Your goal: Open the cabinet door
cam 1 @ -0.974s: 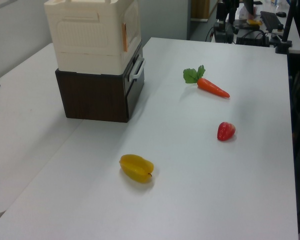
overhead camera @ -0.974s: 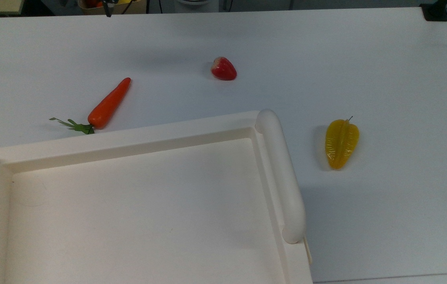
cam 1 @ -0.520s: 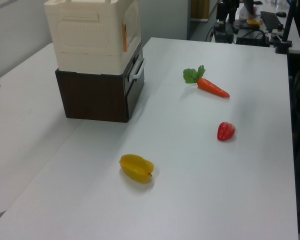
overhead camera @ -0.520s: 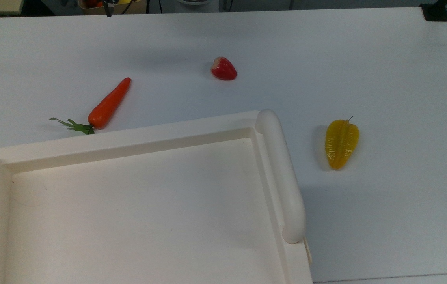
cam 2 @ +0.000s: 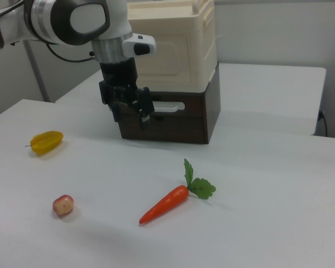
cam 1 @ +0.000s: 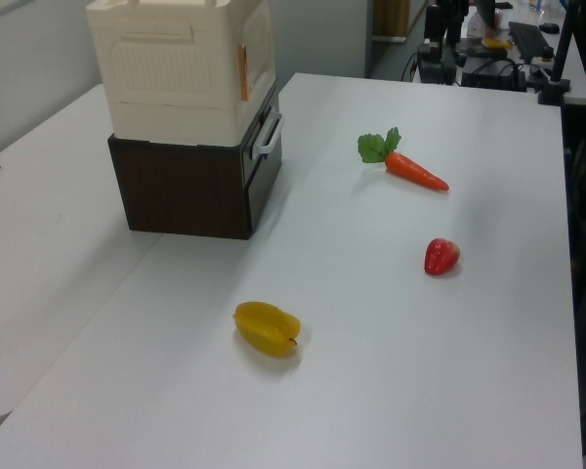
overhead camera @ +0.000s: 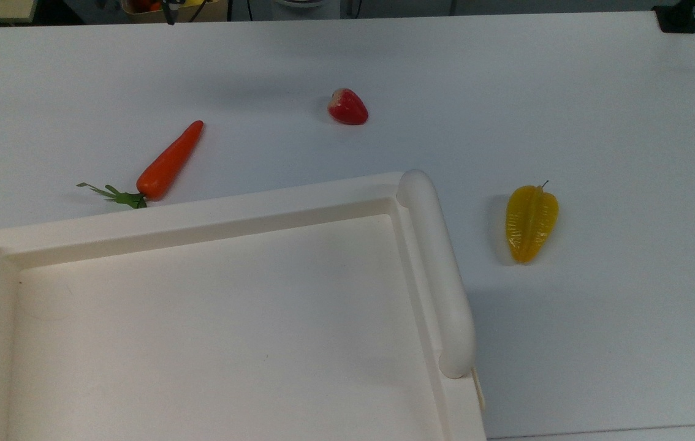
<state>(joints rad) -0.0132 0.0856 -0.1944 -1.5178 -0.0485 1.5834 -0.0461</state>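
Gripper hangs before cabinet door — no legible labels.

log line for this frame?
phase: approach | gripper: above table, in front of cabinet | cabinet door: shut | contact: none visible

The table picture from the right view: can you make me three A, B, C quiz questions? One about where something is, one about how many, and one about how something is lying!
1. What does the cream cabinet stand on? A a red box; B a dark brown drawer unit; C a chair.
2. How many toy foods lie on the table? A two; B three; C five.
3. How is the carrot? A standing upright; B on top of the cabinet; C lying flat.

Answers:
1. B, the brown unit sits right beneath it.
2. B, there is the carrot, a strawberry and a yellow fruit.
3. C, its whole length rests on the table.
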